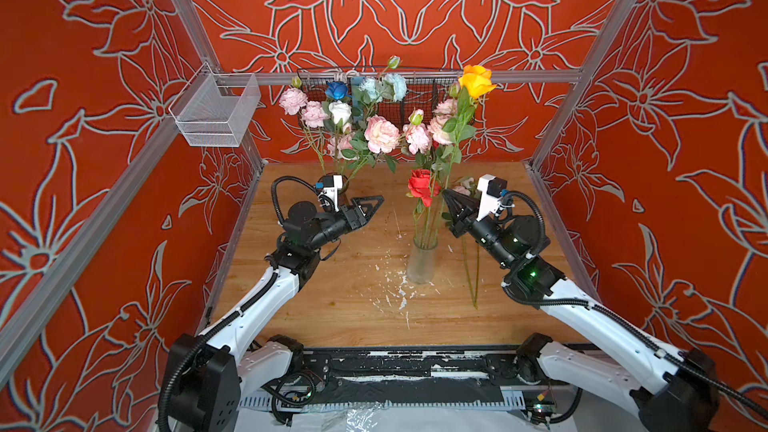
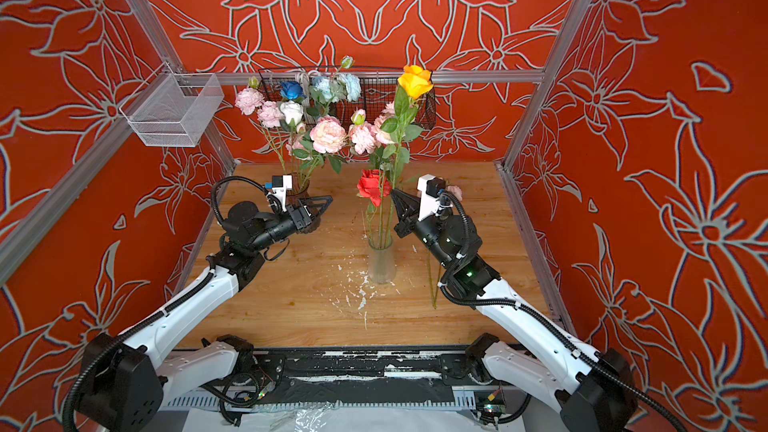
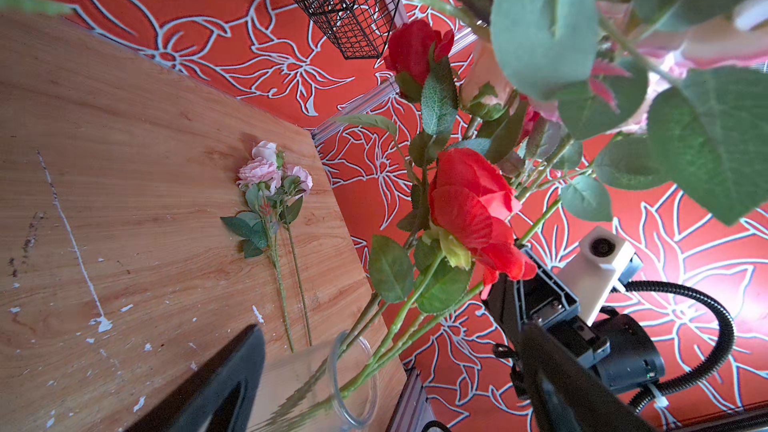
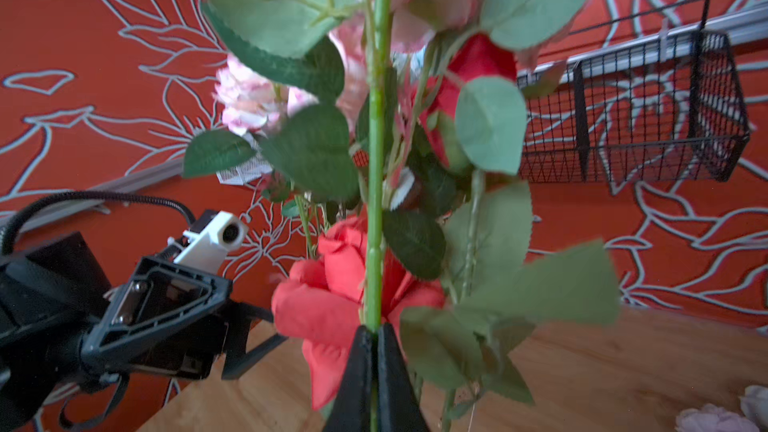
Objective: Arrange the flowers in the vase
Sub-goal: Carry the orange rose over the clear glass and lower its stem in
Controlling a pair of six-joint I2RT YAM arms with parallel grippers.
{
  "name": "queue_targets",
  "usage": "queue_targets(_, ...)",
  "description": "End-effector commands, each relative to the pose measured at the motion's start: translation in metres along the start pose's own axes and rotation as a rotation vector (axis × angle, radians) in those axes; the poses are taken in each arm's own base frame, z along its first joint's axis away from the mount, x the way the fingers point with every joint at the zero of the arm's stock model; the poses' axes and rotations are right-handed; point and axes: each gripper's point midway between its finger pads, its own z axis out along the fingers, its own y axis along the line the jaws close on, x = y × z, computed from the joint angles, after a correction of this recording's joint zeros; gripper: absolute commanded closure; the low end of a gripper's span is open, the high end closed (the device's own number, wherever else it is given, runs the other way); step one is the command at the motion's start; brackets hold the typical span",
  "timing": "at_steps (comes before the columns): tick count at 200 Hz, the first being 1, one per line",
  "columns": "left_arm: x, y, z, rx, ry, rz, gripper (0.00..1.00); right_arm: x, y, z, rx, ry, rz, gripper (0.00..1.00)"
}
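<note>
Seating a stem in the clear vase (image 1: 422, 261) looks to be the step in hand. The R gripper (image 4: 376, 330) has its fingers closed on a long green stem (image 4: 376, 160), pinched level w/ the red rose (image 1: 419, 187). In both top views that stem appears to run up to the orange rose (image 1: 477, 80) and down toward the vase mouth; whether its tip has bottomed can't be told. The vase stands approx. table (image 1: 316, 309) centre, and the R gripper sits at 1 o'clock of it, above the mouth. The L gripper (image 1: 371, 207) is at 10 o'clock of the vase, fingers spread wide, holding nothing. Other flowers: a mixed bunch (image 1: 376, 135) in a second vase (image 2: 302, 192) at 11 o'clock, and a pink spray (image 3: 266, 172) lying flat at 3 o'clock. Next move, as judged: lower till the stem rests, part the R fingers, and retract w/o snagging leaves. Then pick the pink spray low on its stems.
</note>
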Motion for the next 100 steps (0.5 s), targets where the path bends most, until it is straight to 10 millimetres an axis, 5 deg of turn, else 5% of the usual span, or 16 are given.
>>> queue_targets(1, -0.004, -0.008, -0.002, 0.03, -0.013, 0.015, 0.05, 0.012, 0.003, -0.005, -0.004, 0.07, -0.038, 1.0)
queue_targets(29, -0.004, -0.009, -0.003, 0.032, -0.015, 0.017, 0.05, 0.025, 0.004, -0.008, -0.002, 0.132, -0.014, 1.0)
queue_targets(53, -0.004, -0.009, -0.003, 0.032, -0.014, 0.016, 0.05, 0.04, 0.003, -0.01, 0.022, 0.244, -0.01, 0.69)
queue_targets(100, -0.005, -0.011, -0.004, 0.032, -0.023, 0.022, 0.04, 0.027, -0.003, -0.035, 0.091, 0.239, -0.027, 0.57)
